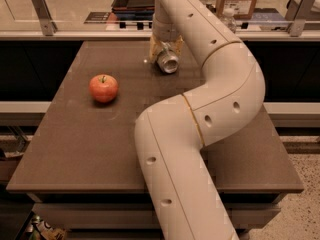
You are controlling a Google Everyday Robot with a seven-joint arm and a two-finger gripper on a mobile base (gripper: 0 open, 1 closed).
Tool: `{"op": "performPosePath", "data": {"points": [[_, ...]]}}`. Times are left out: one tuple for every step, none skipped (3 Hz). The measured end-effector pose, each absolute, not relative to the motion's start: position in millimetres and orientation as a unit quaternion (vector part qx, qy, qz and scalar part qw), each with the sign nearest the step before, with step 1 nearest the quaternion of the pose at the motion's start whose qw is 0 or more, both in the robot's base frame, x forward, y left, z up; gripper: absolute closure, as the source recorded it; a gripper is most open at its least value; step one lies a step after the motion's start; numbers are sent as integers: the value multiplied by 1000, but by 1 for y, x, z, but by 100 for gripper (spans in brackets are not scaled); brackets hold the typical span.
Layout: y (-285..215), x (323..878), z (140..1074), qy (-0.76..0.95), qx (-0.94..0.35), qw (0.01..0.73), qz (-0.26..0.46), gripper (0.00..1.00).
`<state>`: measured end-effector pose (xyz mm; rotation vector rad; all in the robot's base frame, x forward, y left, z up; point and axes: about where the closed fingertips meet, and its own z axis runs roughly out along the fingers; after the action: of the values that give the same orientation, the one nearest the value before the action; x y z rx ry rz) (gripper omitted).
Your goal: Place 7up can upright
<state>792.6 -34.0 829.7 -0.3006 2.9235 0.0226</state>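
A: Brown, matte tabletop (100,149) fills most of the view; what crosses it?

B: The cream arm (220,84); it rises from the near edge, elbows out to the right, then reaches back to the far side; it covers much of the right half of the surface.

A: And the loose things?

B: A red apple (104,88) sits left of centre, well apart from the arm; the 7up can (168,63) lies on its side near the far edge, one shiny end turned toward the camera.

A: The pincer?

B: The pincer (166,53) is right at the can, just above and behind it; whether it clasps the can or stands loose I cannot tell.
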Motion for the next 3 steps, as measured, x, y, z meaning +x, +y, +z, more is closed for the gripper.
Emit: {"op": "performPosePath", "data": {"points": [[-32,798,827,989,-102,108,10,64],[-31,800,826,989,-102,110,10,88],[-31,800,826,989,-102,110,10,100]]}}
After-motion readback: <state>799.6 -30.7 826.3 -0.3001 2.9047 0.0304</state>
